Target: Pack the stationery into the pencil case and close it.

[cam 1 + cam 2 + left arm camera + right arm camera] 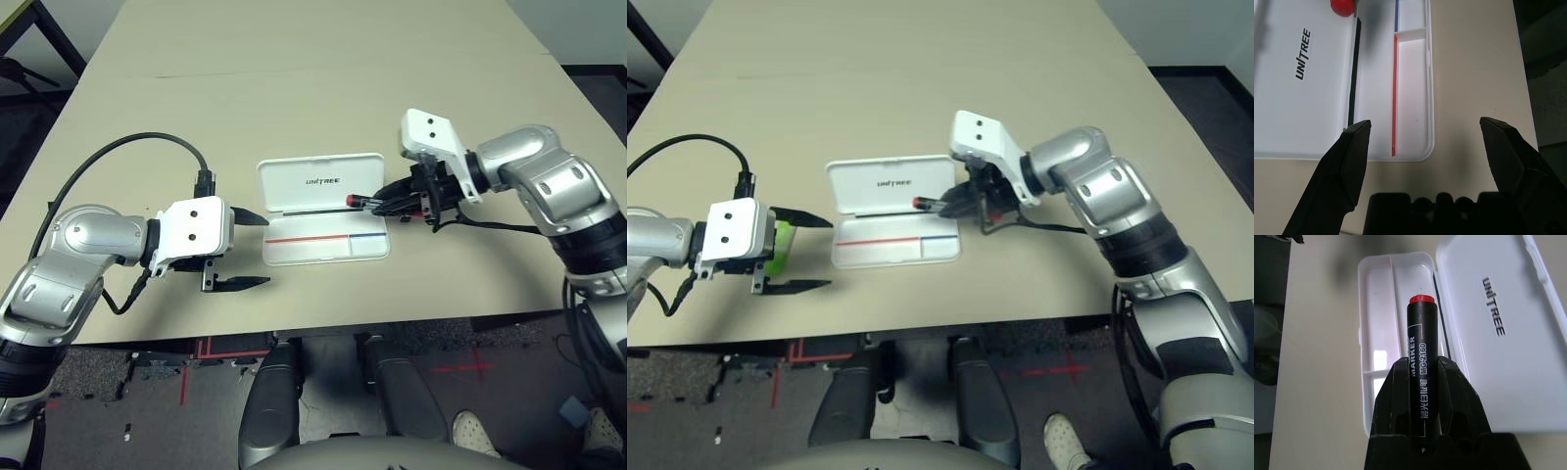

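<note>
The right gripper (1420,382) clamps the marker (1419,347), red end over the open pencil case (318,250) at its right edge; the left gripper (245,250) gapes just left of the case, bare table (294,88) beyond; the right eye view catches a green stick (781,245) behind it

Green stick (781,249) half-hidden behind end effector (807,252)
</note>
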{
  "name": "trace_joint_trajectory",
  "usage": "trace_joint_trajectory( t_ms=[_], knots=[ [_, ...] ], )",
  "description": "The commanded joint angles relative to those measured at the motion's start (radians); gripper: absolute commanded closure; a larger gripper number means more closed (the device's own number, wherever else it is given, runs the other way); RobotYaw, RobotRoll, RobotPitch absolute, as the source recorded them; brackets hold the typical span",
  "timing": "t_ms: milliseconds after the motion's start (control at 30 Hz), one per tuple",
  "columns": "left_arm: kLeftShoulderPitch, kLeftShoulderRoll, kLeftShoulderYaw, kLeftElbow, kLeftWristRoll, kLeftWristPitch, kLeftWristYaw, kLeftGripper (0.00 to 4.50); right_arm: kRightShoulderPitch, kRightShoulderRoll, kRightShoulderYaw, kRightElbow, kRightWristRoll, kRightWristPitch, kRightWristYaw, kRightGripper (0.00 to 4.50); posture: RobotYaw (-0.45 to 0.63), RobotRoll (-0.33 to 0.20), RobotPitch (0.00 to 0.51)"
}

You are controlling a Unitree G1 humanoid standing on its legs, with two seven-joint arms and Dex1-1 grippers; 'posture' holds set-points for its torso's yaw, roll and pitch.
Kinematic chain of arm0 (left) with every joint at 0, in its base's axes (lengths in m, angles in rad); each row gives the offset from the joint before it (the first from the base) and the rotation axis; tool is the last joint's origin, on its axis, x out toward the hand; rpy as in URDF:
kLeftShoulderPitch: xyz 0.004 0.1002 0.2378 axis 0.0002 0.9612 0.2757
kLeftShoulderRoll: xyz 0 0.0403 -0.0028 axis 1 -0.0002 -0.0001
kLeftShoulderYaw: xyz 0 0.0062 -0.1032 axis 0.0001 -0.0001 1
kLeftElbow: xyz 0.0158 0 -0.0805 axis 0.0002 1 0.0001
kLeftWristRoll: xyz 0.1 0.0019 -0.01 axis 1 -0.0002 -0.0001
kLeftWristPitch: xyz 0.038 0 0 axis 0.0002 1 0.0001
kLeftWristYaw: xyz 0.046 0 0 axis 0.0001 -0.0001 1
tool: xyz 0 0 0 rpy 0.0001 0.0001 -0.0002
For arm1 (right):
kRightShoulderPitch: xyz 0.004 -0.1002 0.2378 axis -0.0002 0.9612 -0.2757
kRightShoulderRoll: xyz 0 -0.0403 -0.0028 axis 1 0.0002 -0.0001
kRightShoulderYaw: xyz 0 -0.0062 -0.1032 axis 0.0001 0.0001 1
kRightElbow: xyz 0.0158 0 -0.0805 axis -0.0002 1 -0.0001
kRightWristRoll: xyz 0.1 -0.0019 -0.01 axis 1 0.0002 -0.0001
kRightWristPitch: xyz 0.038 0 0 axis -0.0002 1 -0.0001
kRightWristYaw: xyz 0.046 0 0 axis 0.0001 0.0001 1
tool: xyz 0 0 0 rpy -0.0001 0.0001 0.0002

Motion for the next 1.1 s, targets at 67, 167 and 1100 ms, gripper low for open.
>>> trace_joint_trajectory(
  t_ms=[67,167,1100],
  knots=[
    [0.013,0.009,-0.010,-0.027,0.011,0.003,0.010,0.00,-0.029,0.045,0.037,0.040,-0.036,-0.066,0.015,3.97,0.06,0.000,0.190],
    [0.018,0.009,-0.009,-0.032,0.009,0.006,0.017,0.00,-0.036,0.084,0.058,0.083,-0.066,-0.119,0.011,3.97,0.07,0.000,0.190],
    [0.038,0.017,0.001,-0.041,0.008,0.011,0.029,0.00,-0.013,0.164,-0.017,0.134,-0.083,-0.193,0.024,0.39,0.07,0.000,0.191]
  ],
)
